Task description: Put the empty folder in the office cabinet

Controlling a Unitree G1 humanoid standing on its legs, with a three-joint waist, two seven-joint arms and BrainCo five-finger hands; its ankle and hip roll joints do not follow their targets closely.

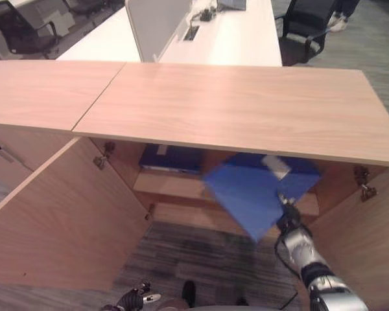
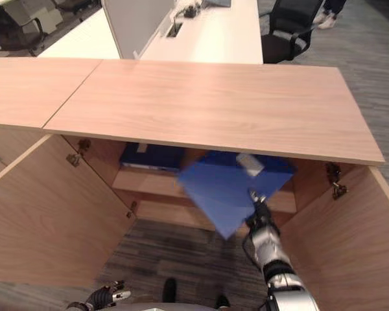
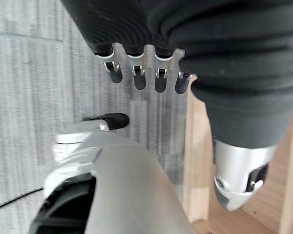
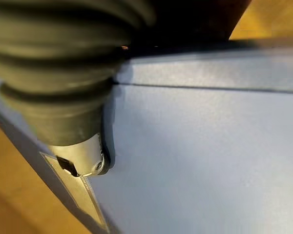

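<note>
Cabinet (image 1: 233, 110) mouth: folder (image 1: 249, 194) above right hand (image 1: 288, 217) fingers.

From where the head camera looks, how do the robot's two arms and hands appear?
The right arm is made of silver-grey rounded metal segments with dark joints between them. The right hand wears a dark ribbed cover, with a silver thumb beneath it. The left hand has the same dark ribbed cover, a row of silver fingers with dark tips, and a thick silver thumb.
</note>
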